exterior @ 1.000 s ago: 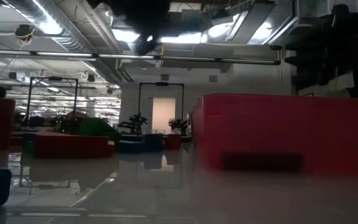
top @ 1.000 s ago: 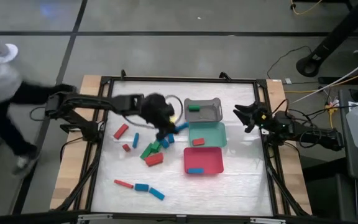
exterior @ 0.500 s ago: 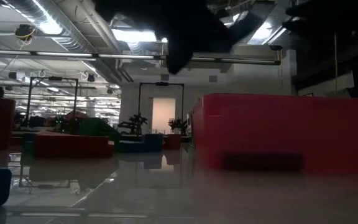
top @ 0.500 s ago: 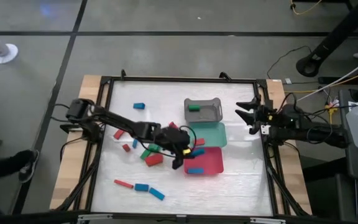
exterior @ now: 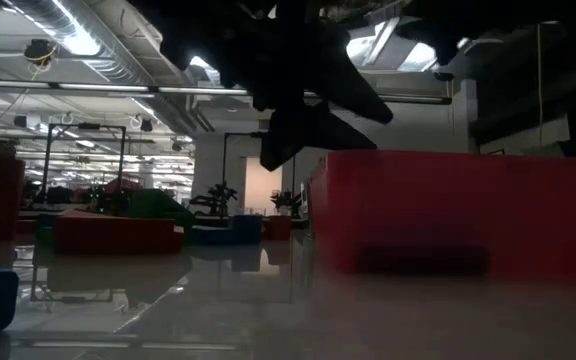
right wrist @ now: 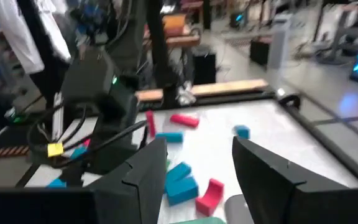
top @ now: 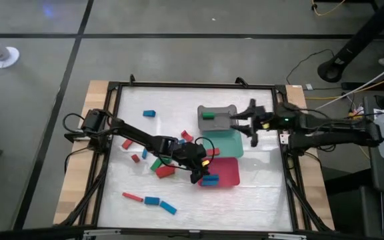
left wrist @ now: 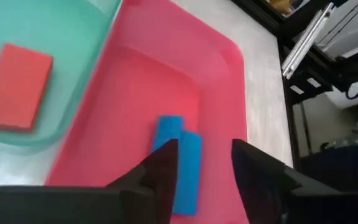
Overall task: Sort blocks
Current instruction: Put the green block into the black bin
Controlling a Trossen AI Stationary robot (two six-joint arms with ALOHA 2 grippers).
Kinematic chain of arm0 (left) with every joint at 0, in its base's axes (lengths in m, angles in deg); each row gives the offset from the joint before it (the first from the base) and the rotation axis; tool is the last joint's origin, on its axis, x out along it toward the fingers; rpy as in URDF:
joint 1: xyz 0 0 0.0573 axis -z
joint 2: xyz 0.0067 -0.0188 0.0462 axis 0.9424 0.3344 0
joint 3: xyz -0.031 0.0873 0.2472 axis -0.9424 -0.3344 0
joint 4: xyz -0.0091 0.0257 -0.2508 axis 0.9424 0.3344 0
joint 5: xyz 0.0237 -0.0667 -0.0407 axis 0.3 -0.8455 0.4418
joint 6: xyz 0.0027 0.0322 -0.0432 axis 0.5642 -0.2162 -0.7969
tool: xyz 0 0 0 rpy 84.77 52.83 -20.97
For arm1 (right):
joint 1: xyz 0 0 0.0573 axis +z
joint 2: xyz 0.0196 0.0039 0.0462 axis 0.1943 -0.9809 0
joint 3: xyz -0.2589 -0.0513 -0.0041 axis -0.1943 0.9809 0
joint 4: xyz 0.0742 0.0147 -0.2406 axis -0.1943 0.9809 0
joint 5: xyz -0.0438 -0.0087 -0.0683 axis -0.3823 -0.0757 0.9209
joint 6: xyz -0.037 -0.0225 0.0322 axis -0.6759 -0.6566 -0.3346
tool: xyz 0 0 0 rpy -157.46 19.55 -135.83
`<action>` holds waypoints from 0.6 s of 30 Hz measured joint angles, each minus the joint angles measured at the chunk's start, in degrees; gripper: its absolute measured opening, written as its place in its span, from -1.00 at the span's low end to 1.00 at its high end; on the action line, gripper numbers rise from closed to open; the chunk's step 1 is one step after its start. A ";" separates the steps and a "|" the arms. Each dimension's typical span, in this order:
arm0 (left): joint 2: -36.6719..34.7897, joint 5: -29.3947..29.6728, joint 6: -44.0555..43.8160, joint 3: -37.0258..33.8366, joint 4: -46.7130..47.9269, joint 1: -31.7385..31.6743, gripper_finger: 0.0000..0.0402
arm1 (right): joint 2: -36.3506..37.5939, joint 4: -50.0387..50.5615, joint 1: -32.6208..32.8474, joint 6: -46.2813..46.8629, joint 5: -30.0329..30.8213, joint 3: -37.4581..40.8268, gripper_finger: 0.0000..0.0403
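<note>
The red tray (top: 222,172) holds two blue blocks (left wrist: 179,163) lying side by side. Above them the left gripper (left wrist: 202,163) stands parted, empty. The right gripper (top: 244,121), fingers apart and holding nothing, hovers by the grey tray (top: 217,124).

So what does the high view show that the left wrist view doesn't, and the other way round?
Only the high view shows the whole table: the grey tray holding a green block, loose blocks on the table left of the trays, and the right gripper open beside the grey tray. Only the left wrist view shows up close that two blue blocks lie side by side in the red tray. Both show the left gripper, open over the red tray, and a red block in the teal tray.
</note>
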 joint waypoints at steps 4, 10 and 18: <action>-1.88 -6.22 -4.77 0.03 0.74 -0.68 -0.19 | -6.96 -0.28 0.00 -3.02 -3.65 -2.52 -0.08; -6.63 -16.00 -14.75 0.04 8.90 -2.61 -0.24 | -15.00 -0.45 0.02 -4.27 -8.29 -5.08 -0.08; -17.14 -17.71 -20.92 0.09 32.11 -5.87 -0.34 | -18.51 -0.02 0.02 -4.25 -8.57 -5.60 -0.08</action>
